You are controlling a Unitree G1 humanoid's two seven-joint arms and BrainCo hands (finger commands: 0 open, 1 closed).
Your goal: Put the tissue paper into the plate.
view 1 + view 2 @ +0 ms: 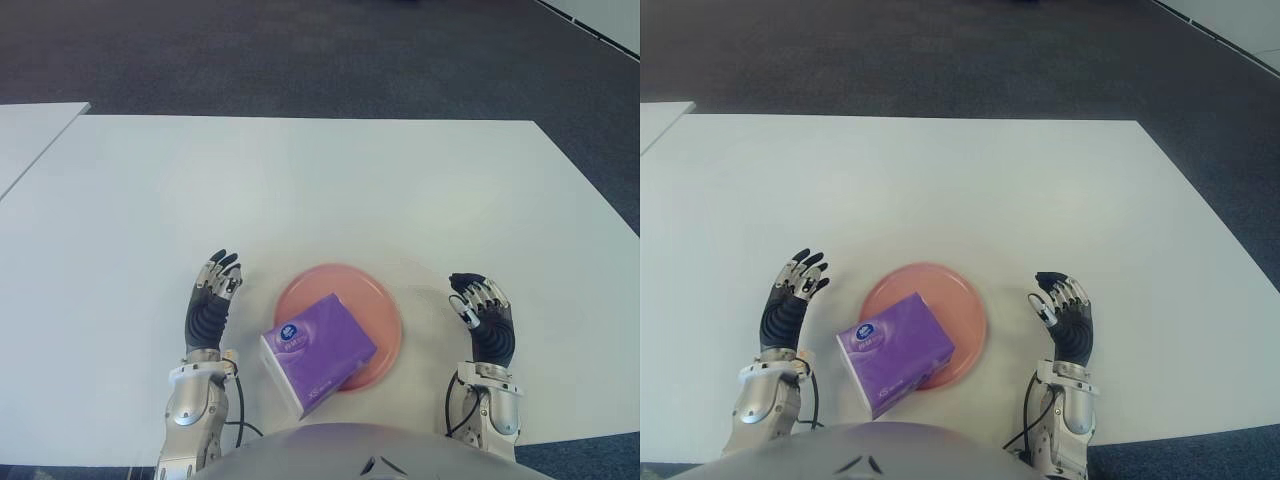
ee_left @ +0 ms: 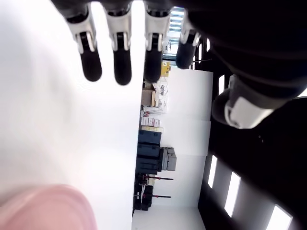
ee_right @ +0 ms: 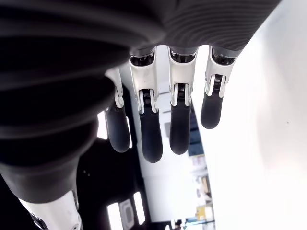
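The purple tissue pack (image 1: 318, 352) is lying tilted across the near-left part of the pink plate (image 1: 375, 305), with its nearer left corner hanging past the plate's rim over the white table (image 1: 330, 190) — so it is resting on the plate, though not fully within it. A round blue-and-white logo is showing on its top face, toward the left end. Neither hand is touching it.

The plate is sitting on the table close to the robot's body, between the two hands. The left hand (image 1: 209, 303) is showing just beside the plate's left edge, its dark-tipped fingers (image 2: 122, 67) stretching out straight and slightly apart, gripping nothing; a blurred pink edge of the plate is appearing in the left wrist view. The right hand (image 1: 483, 314) is showing to the right of the plate, a little farther from its rim, with its fingers (image 3: 150, 140) likewise extending loosely and holding nothing — only the bare tabletop is lying beside them in the right wrist view.

Beyond the table's far edge, dark grey carpet (image 1: 300, 50) is covering the floor, and a second white table (image 1: 30, 130) is standing at the far left.
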